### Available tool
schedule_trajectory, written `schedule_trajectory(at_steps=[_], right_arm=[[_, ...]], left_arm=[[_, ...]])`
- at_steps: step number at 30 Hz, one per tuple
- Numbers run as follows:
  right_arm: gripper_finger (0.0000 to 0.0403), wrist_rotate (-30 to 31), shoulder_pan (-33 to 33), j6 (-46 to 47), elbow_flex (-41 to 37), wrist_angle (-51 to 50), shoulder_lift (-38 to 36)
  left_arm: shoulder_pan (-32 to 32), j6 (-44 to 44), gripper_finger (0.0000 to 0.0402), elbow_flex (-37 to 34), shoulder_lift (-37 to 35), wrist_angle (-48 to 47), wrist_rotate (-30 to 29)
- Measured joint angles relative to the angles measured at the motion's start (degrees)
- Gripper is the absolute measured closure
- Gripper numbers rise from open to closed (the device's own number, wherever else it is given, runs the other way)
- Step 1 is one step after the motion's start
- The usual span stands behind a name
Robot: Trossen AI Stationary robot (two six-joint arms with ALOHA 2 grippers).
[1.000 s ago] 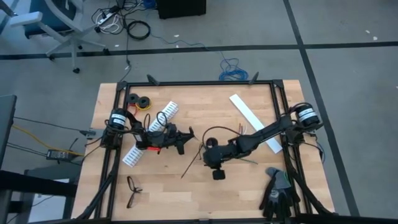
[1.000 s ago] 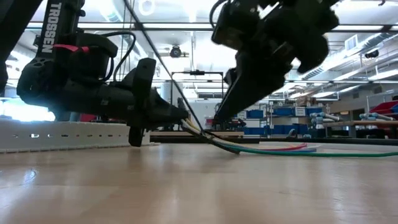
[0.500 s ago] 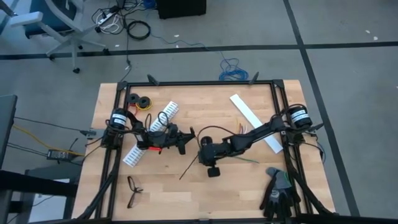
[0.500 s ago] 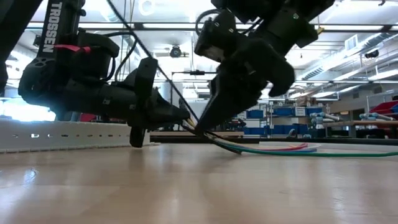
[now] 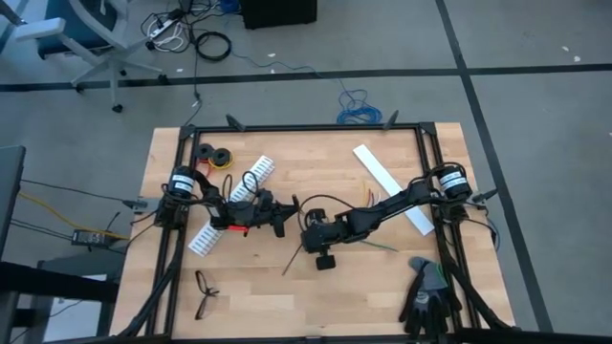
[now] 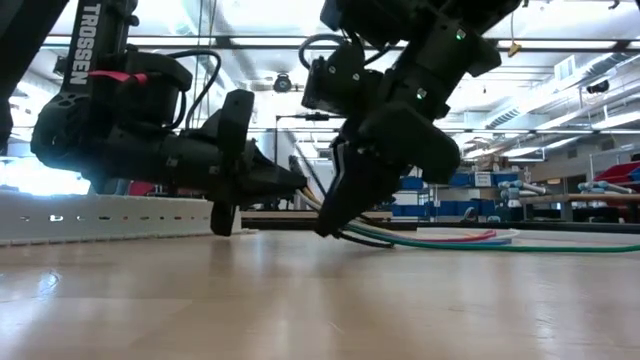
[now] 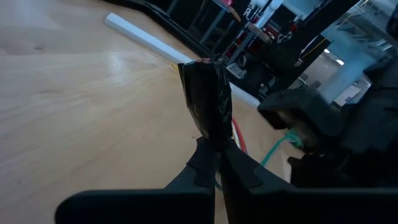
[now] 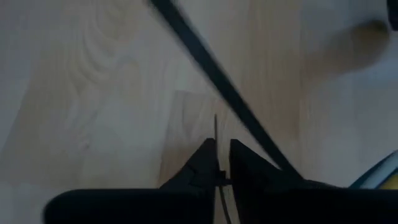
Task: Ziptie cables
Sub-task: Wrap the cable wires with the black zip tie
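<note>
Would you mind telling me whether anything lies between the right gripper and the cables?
Nothing visible does. The right gripper sits at the cables at mid-table, facing the left gripper, with a ziptie running out beside it.

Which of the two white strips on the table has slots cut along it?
The white slotted plastic strip beside the left arm, ribbed along its length. The plain white flat strip near the right arm is smooth.

Wooden table (image 5: 363, 287) with eyeglasses (image 5: 205, 292), gloves (image 5: 426, 292), 2 white strips (image 5: 387, 185).
</note>
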Motion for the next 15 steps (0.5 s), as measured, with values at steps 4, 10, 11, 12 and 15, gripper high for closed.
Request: schedule_trajectory(at_steps=[4, 10, 11, 12, 15], right_arm=[[0.0398, -0.30, -0.09, 0.41, 0.00, -0.80, -0.04], [0.0394, -0.46, 0.25, 0.50, 0.00, -0.84, -0.75], [0.0398, -0.48, 0.43, 0.51, 0.00, -0.93, -0.91], [0.0400, -0.48, 0.67, 0.52, 0.00, -0.75, -0.96], [0.0402, -0.56, 1.28, 1.19, 0.00, -1.82, -1.37]], left_arm=[[0.00, -0.16, 0.0391, 0.01, 0.00, -0.06, 0.20], [0.00, -0.84, 0.0391, 0.01, 0.00, -1.10, 0.22], [0.00, -0.85, 0.0391, 0.00, 0.00, -1.30, 0.20], [0.00, -0.83, 0.0391, 0.00, 0.00, -1.42, 0.22], [0.00, -0.82, 0.0391, -0.02, 0.00, -1.58, 0.22]])
